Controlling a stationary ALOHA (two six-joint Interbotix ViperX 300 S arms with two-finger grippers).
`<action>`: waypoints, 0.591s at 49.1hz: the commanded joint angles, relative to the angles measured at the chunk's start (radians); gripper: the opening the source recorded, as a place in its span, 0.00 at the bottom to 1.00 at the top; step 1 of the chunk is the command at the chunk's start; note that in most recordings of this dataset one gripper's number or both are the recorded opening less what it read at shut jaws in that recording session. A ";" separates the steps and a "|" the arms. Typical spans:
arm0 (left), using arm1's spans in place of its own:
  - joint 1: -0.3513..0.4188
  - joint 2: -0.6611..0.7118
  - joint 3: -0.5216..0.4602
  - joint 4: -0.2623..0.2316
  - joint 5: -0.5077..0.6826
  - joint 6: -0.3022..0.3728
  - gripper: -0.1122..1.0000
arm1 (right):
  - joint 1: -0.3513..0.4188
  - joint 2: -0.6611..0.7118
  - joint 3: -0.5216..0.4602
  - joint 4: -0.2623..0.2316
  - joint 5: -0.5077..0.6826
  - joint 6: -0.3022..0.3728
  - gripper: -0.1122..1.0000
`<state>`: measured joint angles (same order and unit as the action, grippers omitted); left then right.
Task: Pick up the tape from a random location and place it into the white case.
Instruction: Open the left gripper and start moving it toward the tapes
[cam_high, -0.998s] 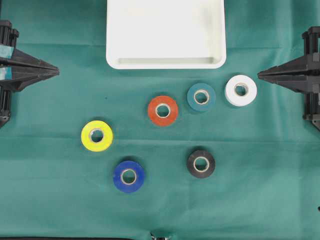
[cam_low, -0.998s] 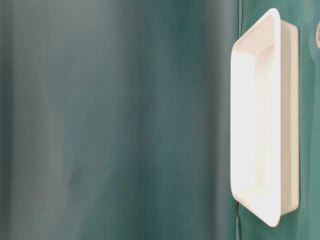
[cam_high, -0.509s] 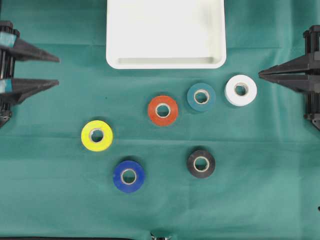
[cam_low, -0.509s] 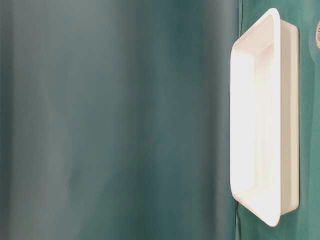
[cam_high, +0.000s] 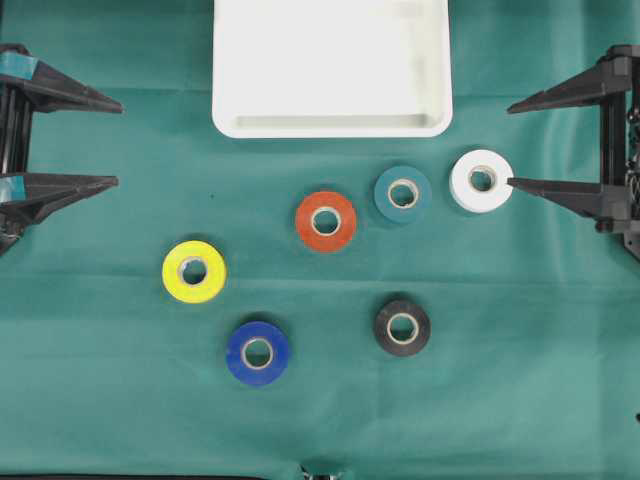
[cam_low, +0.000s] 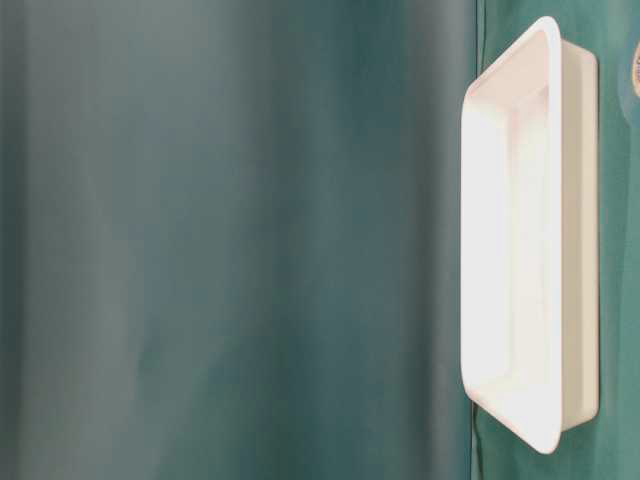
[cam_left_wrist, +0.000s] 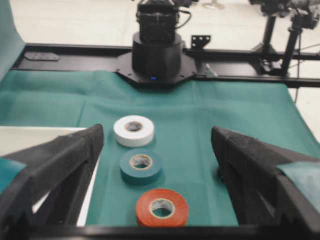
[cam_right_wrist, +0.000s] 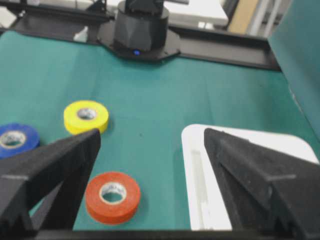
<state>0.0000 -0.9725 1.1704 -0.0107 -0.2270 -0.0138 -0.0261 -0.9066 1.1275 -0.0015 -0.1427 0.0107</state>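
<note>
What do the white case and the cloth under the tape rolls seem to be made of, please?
White case: likely moulded plastic, smooth with a slight gloss; its rounded corners and raised rim catch the light.
Green cloth: looks like a thin matte fabric or non-woven sheet; faint creases and no shine.

Green cloth over table, pale floor behind.

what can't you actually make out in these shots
- White case: its far edge is cut off by the top of the overhead view.
- Table-level view: shows only the case and cloth; at most a sliver of one roll at the right edge.
- Left wrist view: the yellow and blue rolls are out of frame, the black one mostly hidden behind a finger.
- Both arms: cut off by the overhead's side edges.
</note>
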 joint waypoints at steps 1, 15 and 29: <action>-0.003 0.008 -0.020 -0.003 -0.006 0.000 0.99 | -0.002 0.003 -0.029 0.002 0.000 0.002 0.93; -0.066 0.008 -0.025 -0.003 -0.005 -0.002 0.99 | -0.003 0.002 -0.029 0.000 0.000 0.002 0.93; -0.255 0.008 -0.031 -0.003 -0.005 -0.002 0.99 | -0.003 0.002 -0.029 -0.002 0.000 0.000 0.93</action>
<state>-0.2086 -0.9725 1.1674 -0.0123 -0.2286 -0.0169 -0.0276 -0.9066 1.1244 -0.0031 -0.1381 0.0107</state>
